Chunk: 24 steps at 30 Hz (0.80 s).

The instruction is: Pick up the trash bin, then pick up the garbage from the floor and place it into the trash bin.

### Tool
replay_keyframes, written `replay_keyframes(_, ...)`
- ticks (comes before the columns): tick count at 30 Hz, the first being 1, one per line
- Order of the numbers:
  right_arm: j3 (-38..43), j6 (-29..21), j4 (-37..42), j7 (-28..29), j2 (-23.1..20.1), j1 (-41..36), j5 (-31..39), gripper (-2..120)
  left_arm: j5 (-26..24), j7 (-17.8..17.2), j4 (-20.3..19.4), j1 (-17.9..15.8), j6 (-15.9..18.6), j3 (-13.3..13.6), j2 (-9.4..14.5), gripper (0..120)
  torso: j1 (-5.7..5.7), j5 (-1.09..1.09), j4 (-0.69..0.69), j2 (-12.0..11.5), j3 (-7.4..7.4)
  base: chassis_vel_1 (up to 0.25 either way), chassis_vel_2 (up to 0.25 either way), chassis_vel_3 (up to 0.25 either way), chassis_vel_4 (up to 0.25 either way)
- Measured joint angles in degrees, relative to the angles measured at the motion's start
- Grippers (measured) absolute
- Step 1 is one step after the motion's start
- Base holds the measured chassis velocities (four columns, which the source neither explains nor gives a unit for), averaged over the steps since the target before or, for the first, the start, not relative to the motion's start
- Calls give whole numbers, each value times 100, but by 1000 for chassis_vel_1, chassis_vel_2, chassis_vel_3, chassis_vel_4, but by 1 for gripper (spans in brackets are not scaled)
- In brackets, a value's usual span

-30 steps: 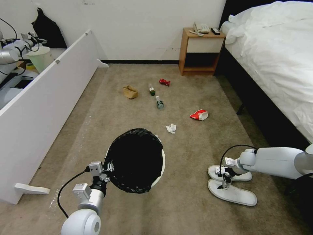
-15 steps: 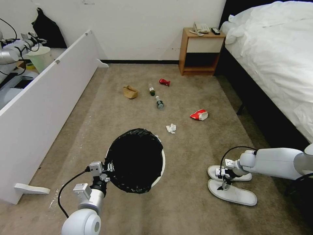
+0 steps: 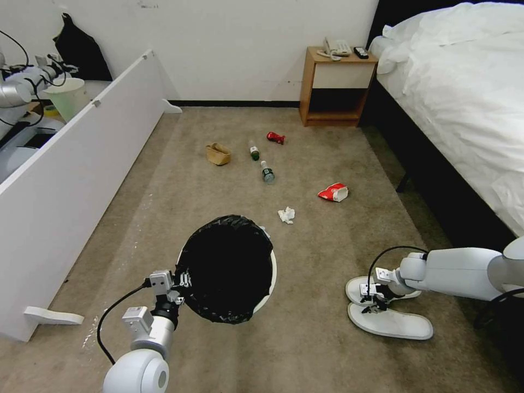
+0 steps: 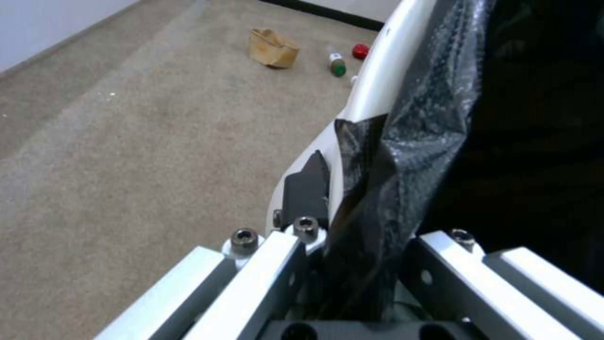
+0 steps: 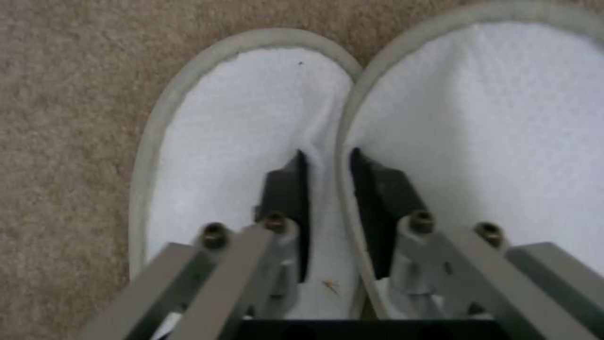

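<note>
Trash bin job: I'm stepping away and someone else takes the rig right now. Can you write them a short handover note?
Left gripper: shut on the trash bin, clamping its rim and the black bag liner; the bin is held over the carpet.
Right gripper: down on the two white slippers, its fingers closing on their adjoining edges; both slippers lie on the floor.
Done: bin picked up.
Left: slippers, crumpled tissue, red-white snack packet, two bottles, red wrapper and tan paper bag, all on the carpet.
</note>
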Motion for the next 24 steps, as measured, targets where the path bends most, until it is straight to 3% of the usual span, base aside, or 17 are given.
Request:
replay_keyframes(5, 12, 13, 12, -22, 19, -2, 0, 0, 16, 4, 0, 4, -3, 1, -21, 2, 0, 3, -1, 0, 1, 0, 0, 0, 0)
replay_keyframes(24, 131, 28, 158, 33, 91, 0, 62, 0, 50, 19, 0, 5, -14, 12, -53, 2, 0, 1, 1, 0, 1, 0, 0, 0, 0)
